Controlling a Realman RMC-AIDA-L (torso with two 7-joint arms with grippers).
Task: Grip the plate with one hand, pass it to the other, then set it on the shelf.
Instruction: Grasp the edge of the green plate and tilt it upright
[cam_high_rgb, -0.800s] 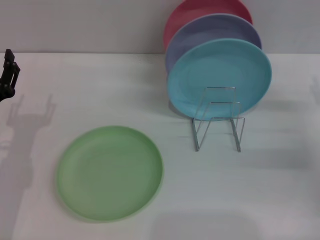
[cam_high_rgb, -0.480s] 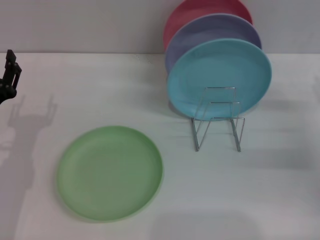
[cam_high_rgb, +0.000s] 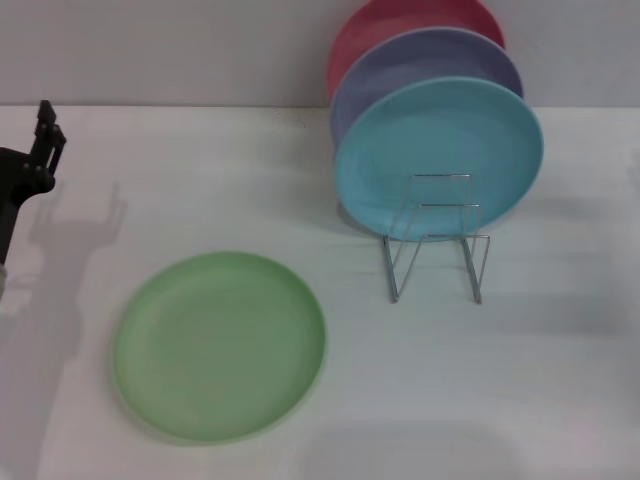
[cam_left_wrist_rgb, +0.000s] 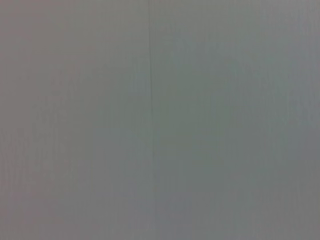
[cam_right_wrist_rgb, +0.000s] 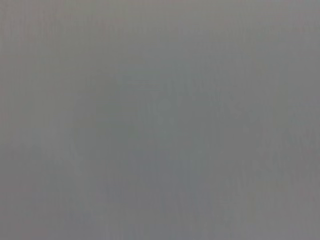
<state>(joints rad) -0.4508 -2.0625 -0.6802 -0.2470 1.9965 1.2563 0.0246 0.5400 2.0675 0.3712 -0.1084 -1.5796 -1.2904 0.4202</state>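
None of the task's steps is done yet, judging by how things lie: the round, smooth, light green dinner plate (cam_high_rgb: 219, 345) lies flat on the white surface (cam_high_rgb: 300, 180), face up, untouched and near the front on the robot's left side. The thin silver wire plate rack with upright rectangular loops (cam_high_rgb: 436, 240) stands well apart from it, toward the right and farther back, with its front loops bare. Three other plates already stand on edge in the rack behind those loops: a turquoise plate (cam_high_rgb: 438, 155) in front, a lavender plate (cam_high_rgb: 425, 65) behind it, and a pink-red plate (cam_high_rgb: 400, 20) at the back. The left gripper (cam_high_rgb: 42, 135) is in view at the far left edge of the head view, raised above the surface and well apart from the green plate; its fingers are spread. The right gripper does not show in the head view, and both wrist views give only a plain grey field. The grip, the hand-over and the placing all remain. Being round, the green plate has no long axis; its face points straight up, so it must be tipped onto its edge, face toward the front like its neighbours, to slot between the loops.
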